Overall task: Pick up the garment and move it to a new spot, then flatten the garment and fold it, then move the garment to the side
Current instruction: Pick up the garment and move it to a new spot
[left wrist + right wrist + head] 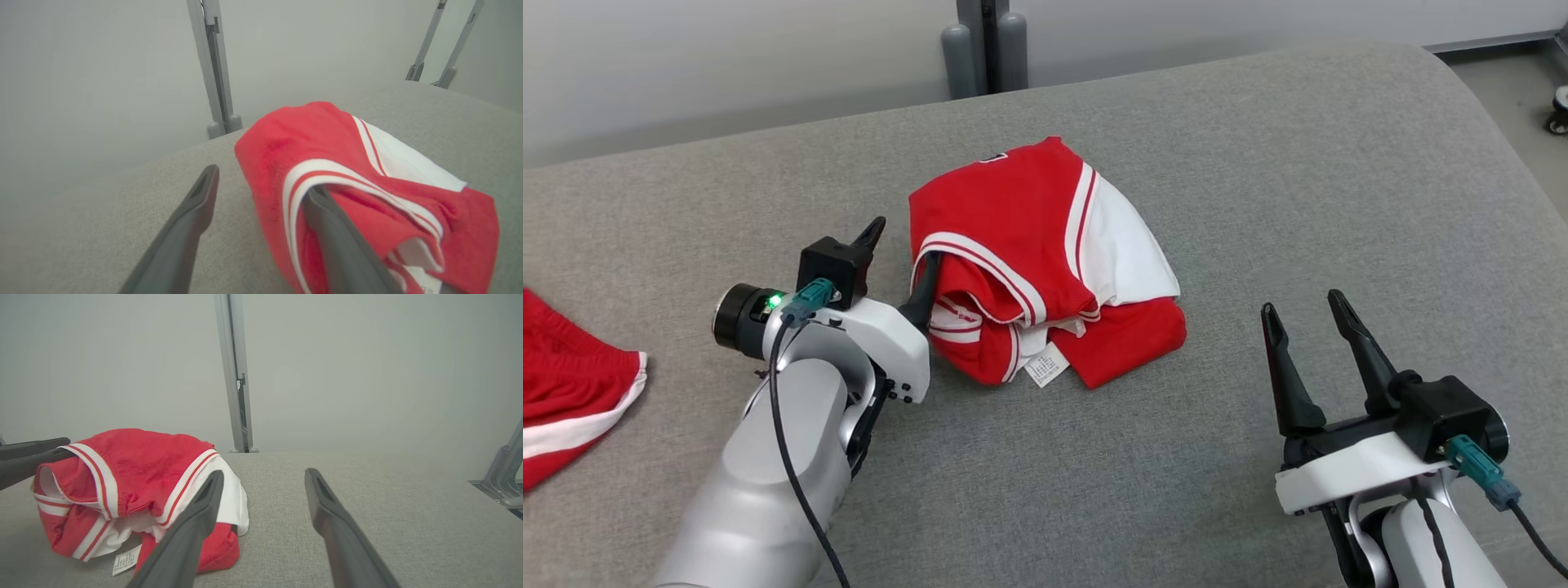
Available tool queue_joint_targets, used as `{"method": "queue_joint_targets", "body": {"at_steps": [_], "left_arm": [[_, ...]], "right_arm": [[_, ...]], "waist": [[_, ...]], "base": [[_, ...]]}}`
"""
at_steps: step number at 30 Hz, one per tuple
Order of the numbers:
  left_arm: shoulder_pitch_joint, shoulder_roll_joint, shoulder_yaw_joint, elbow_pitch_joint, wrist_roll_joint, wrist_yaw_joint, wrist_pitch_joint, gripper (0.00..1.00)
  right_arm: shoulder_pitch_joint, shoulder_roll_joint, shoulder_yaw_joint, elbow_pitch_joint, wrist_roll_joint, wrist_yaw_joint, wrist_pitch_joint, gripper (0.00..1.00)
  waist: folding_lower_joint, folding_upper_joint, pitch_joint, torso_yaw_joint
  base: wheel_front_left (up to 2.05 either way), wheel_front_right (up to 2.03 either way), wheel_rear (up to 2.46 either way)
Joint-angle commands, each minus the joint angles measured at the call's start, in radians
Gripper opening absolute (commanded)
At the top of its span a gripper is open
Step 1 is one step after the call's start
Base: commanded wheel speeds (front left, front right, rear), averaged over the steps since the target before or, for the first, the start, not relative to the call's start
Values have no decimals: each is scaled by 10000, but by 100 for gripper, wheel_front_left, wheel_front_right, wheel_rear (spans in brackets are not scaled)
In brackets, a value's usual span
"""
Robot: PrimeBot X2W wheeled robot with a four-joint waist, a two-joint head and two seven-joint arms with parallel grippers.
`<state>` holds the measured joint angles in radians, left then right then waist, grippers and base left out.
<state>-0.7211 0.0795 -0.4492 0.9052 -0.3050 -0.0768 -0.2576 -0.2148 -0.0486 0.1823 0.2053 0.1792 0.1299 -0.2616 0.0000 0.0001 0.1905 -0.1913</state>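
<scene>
**Left gripper open with one finger caught inside a red garment**

At the far left edge of the grey padded surface [1258, 163] lies a second red cloth with a white stripe [564, 384], well apart from the work.

Right of it, the left gripper [903, 253] has its jaws spread wide. One finger is bare over the padding. The other is tucked under a white-striped hem of the garment [1029, 237], so nothing is pinched.

The garment, red with white panels, sits near the middle of the surface as a loose, bunched bundle. A white care label [1045, 365] pokes out at its near edge.

At the near right, the right gripper [1301, 304] is also wide open and holds nothing, well apart from the cloth.

The likely risk is a snag. If the left arm draws back, the buried finger could hook the hem, drag the bundle leftward and spoil its shape.
</scene>
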Motion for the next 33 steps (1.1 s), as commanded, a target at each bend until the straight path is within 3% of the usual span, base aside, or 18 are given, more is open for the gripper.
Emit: {"method": "queue_joint_targets", "body": {"at_steps": [1,8,14,22,26,33], "left_arm": [[127,-10,160,-248,-122,125,-73,100],[1852,-3,1366,-2886,-200,907,-82,100],[3564,-37,2048,-4650,23,1224,-82,100],[5709,-184,2931,-6673,188,1318,-71,100],[6495,-254,3090,-7132,283,1237,-72,100],[7323,-269,3247,-7747,252,1508,-72,100]], "right_arm": [[106,-49,33,-51,-31,16,-54,100],[370,-48,56,93,-24,16,-54,100],[607,-62,29,158,-112,16,-54,100],[1083,-114,-58,219,-182,16,-54,100],[1352,-114,-263,243,-174,15,-54,100],[1885,-85,-596,259,-250,13,-54,100]], "waist": [[0,-1,-157,189],[0,-1,-799,804],[0,-1,-1270,1204],[0,-1,-1845,1630],[0,-1,-2124,1703],[0,-1,-2453,1809]], "base": [[0,0,0],[0,0,0],[0,0,0],[0,0,0],[0,0,0],[0,0,0]]}}
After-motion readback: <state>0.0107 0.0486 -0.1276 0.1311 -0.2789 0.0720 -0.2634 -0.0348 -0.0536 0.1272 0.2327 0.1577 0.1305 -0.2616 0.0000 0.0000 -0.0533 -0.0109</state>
